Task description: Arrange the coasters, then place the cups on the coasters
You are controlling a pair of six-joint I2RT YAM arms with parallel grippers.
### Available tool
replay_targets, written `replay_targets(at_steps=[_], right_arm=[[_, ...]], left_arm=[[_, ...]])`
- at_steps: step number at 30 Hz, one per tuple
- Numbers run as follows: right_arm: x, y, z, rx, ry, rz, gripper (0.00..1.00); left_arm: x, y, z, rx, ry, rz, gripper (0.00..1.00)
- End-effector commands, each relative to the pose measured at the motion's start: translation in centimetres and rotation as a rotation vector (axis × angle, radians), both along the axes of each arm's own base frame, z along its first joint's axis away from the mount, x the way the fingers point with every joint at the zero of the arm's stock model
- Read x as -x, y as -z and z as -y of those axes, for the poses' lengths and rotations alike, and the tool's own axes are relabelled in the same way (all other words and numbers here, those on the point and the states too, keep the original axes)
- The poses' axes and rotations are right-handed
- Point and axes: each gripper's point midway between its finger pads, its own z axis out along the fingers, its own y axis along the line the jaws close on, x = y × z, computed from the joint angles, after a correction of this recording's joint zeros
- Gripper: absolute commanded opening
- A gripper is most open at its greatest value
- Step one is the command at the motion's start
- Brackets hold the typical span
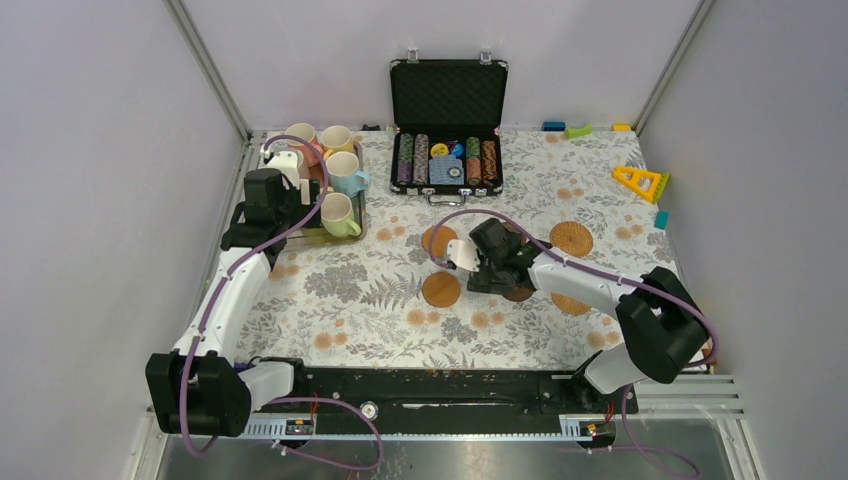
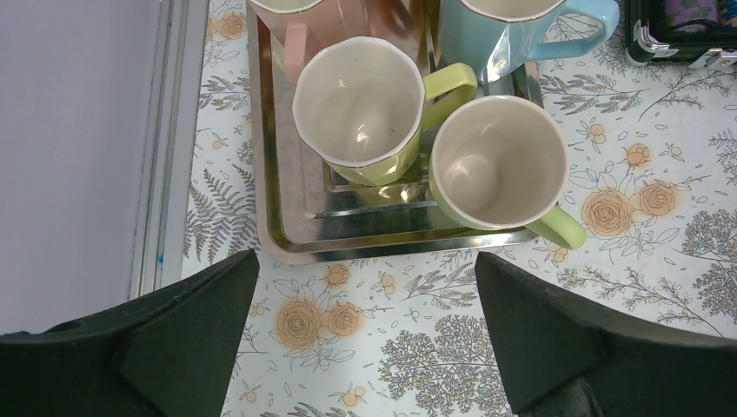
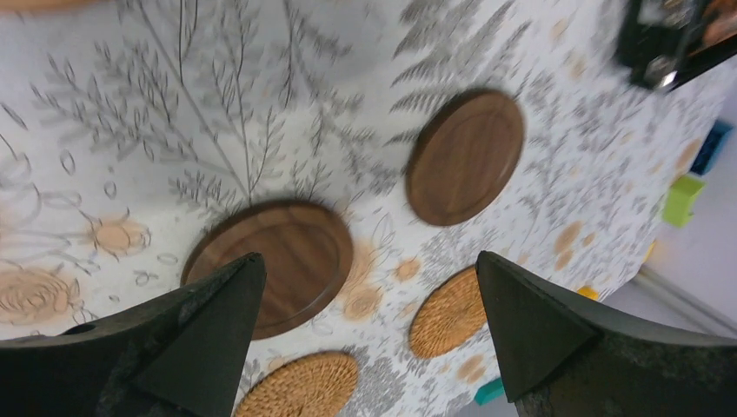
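Several cups stand on a silver tray (image 2: 287, 245) at the back left: a yellow-green cup (image 2: 361, 109), a green cup (image 2: 495, 165), a light blue cup (image 2: 495, 35) and a pink cup (image 2: 330, 26). My left gripper (image 2: 365, 256) hangs open and holds nothing, just short of the tray's near rim (image 1: 262, 205). Mid-table, my right gripper (image 3: 367, 261) is open above two dark wood coasters (image 3: 278, 265) (image 3: 465, 156) and two woven coasters (image 3: 448, 313) (image 3: 304, 382). A tan coaster (image 1: 440, 289) and an orange-brown coaster (image 1: 437, 240) lie left of the right gripper (image 1: 490, 265).
An open black case of poker chips (image 1: 447, 130) stands at the back centre. Small coloured blocks (image 1: 640, 182) lie at the back right. Grey walls close in the flowered tablecloth on three sides.
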Motion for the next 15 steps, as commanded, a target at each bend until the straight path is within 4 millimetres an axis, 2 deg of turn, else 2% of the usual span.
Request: replay_targets(at_steps=[1, 6, 11, 15], right_arm=[[-0.4, 0.5, 2.2, 0.053, 0.030, 0.029, 1.00], [-0.5, 2.0, 3.5, 0.095, 0.063, 0.011, 1.00], [0.1, 3.8, 3.4, 0.098, 0.064, -0.037, 1.00], [0.5, 4.4, 2.9, 0.075, 0.061, -0.070, 1.00]], left_arm=[[-1.1, -2.2, -0.3, 0.006, -0.020, 0.069, 0.99], [-1.0, -2.4, -0.3, 0.007, -0.020, 0.072, 0.99], [-1.0, -2.4, -0.3, 0.008, -0.019, 0.074, 0.99], [-1.0, -2.4, -0.3, 0.009, -0.019, 0.075, 0.99]])
